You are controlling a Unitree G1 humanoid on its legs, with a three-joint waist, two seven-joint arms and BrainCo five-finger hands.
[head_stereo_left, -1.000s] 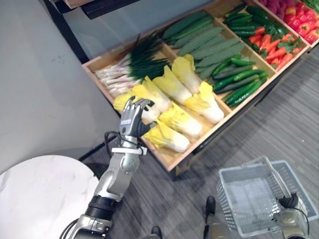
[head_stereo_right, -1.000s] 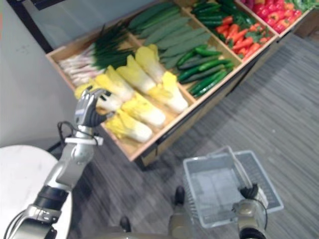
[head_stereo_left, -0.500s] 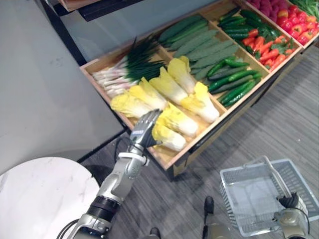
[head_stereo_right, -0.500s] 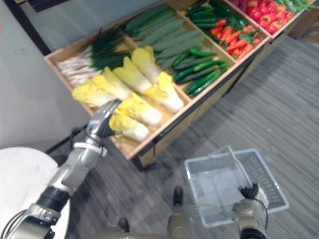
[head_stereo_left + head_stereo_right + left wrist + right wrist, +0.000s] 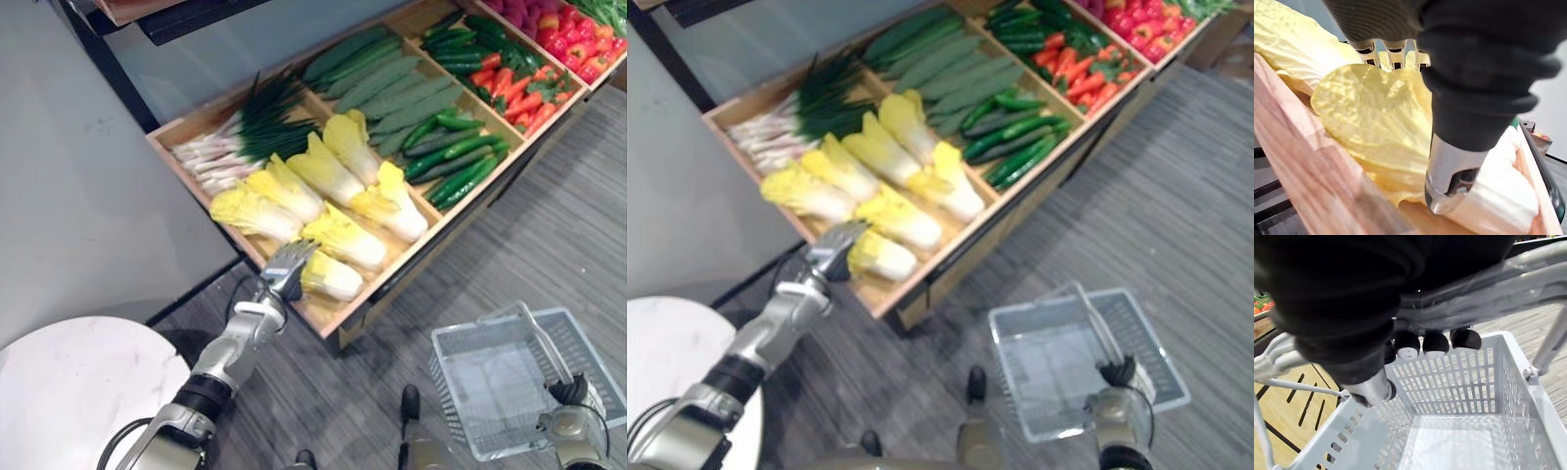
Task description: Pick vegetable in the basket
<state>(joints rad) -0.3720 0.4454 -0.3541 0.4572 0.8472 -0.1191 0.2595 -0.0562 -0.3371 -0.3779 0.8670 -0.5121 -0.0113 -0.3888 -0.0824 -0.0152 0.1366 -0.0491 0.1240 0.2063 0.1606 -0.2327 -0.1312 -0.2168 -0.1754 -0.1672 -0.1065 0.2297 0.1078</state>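
Grasping step, early in the task by the look of it; nothing in the basket so far.

Reaches with the left hand into the front corner bay of the wooden stand, onto the cabbage lying closest to the stand's front rim. Lays fingers stretched and fanned over the yellow leafy end, thumb beside the pale stalk. No closed grip to be seen, the fingertips lying open over the leaf in the left wrist view. Touching, then, not yet holding.

Carries the basket by its handle in the right hand, dark fingertips curled under the bar. Held out in front of the stand, well apart from it, toward its cucumber side, mesh floor bare.

Other cabbages just behind in the same bay, the nearest touching the chosen one. Spring onions at the stand's back, cucumbers one bay along.

Next, most likely: curl round the thick middle of the head with the thumb opposing, not round the floppy leaf tip, liable to slip or tear. Then lift clear of the stand's front rim and of the neighbouring head, carry out from the stand to above the basket, and lower in. Calls for a firm, wide wrap on a bulky, smooth head.
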